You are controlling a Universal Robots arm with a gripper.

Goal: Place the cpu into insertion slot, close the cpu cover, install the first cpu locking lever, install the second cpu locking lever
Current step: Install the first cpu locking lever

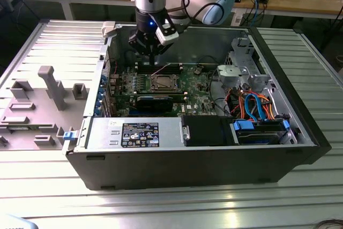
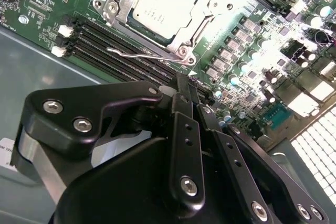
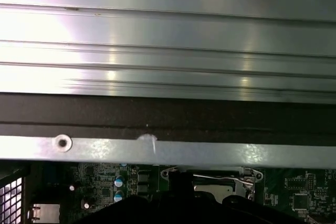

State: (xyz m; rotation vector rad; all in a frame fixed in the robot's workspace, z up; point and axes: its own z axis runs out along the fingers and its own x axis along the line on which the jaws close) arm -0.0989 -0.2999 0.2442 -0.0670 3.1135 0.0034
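Note:
The cpu lies flat in the insertion slot on the green board, its pale metal face showing. The silvery cpu cover is down around it, framing that face. A thin wire locking lever sticks up unhooked from the socket's corner nearest the gripper, slanting out over the memory slots. The same lever also shows in the first wrist view. My gripper hovers above the board a little short of the socket, black fingers together with nothing between them. In the exterior view the gripper hangs just behind the socket.
Long black memory slots lie between the gripper and the socket. The case's rear wall is close behind the arm. A drive cage with blue and orange cables fills the exterior view's right. A grey fixture tray sits outside on that view's left.

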